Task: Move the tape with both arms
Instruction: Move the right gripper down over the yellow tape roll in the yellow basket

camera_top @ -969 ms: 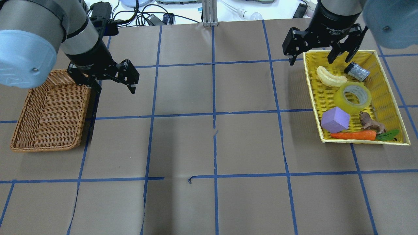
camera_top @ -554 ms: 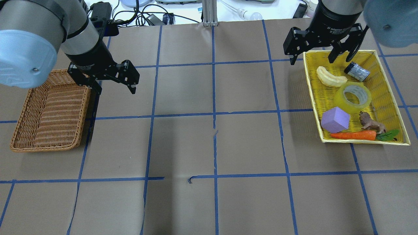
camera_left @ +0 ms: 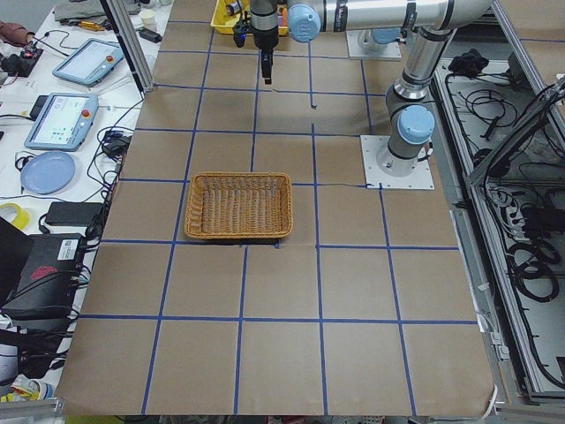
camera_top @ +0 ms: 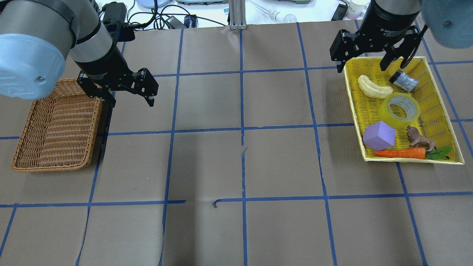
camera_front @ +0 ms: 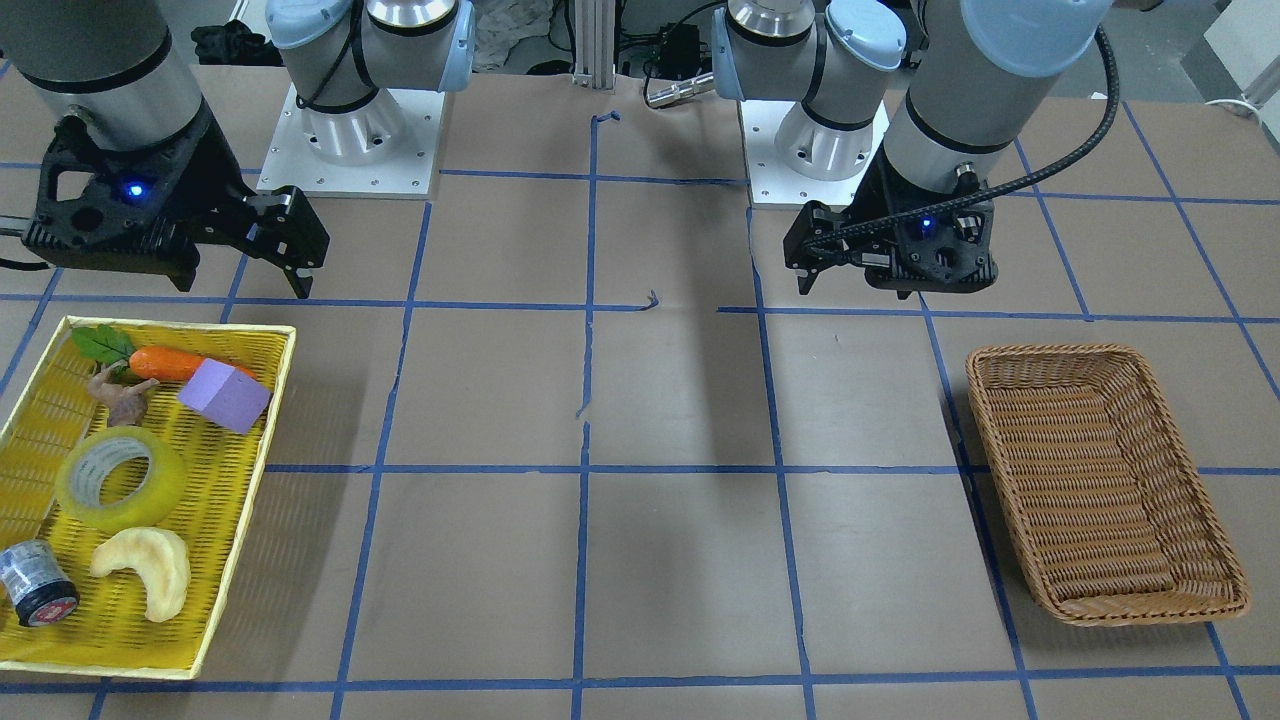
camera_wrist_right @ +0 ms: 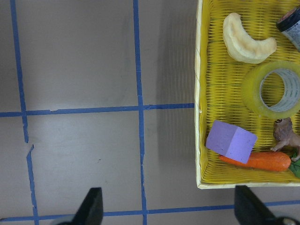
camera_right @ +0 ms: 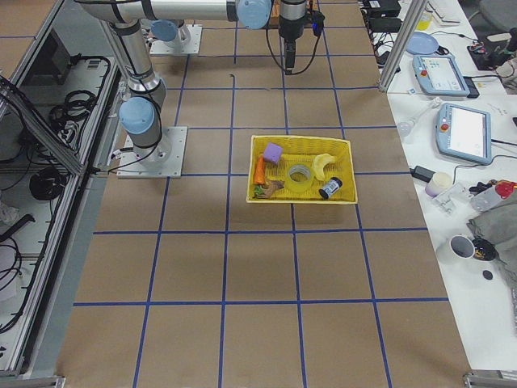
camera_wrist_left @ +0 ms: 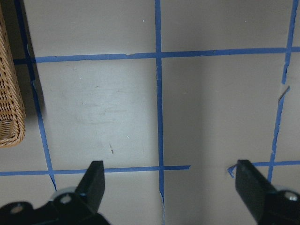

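The right gripper's (camera_top: 362, 67) two black fingers (camera_wrist_right: 92, 206) stood spread wide with nothing between them; in its wrist view only brown paper and blue grid lines lay in the gap, and the yellow woven basket (camera_wrist_right: 211, 70) sat off to one side of it; this gripper (camera_front: 245, 282) hung raised above the table near the basket, touching nothing; the left gripper's (camera_top: 131, 101) fingers (camera_wrist_left: 93, 182) were likewise parted and empty, with bare paper and taped lines below them and the corner of the brown wicker basket (camera_wrist_left: 8, 112) at the edge of its wrist view; that gripper (camera_front: 855, 286) hovered clear of the surface just beside the wicker basket (camera_top: 55, 125), which held nothing visible; the tape (camera_top: 384, 112) lay flat inside the yellow basket (camera_top: 433, 99), roughly in its middle, hole upward, untouched by either arm; around the tape (camera_front: 162, 492) lay a pale crescent-shaped piece (camera_top: 375, 88) and a small grey cylinder with a black end (camera_top: 404, 80) on one side, and a purple cube (camera_top: 379, 135), a small brown animal figure (camera_top: 419, 138) and an orange carrot with green leaves (camera_top: 401, 153) on the other; the cube and the figure sat just beside the roll (camera_wrist_right: 253, 91); the two baskets stood well apart at opposite ends of the table (camera_top: 240, 166)
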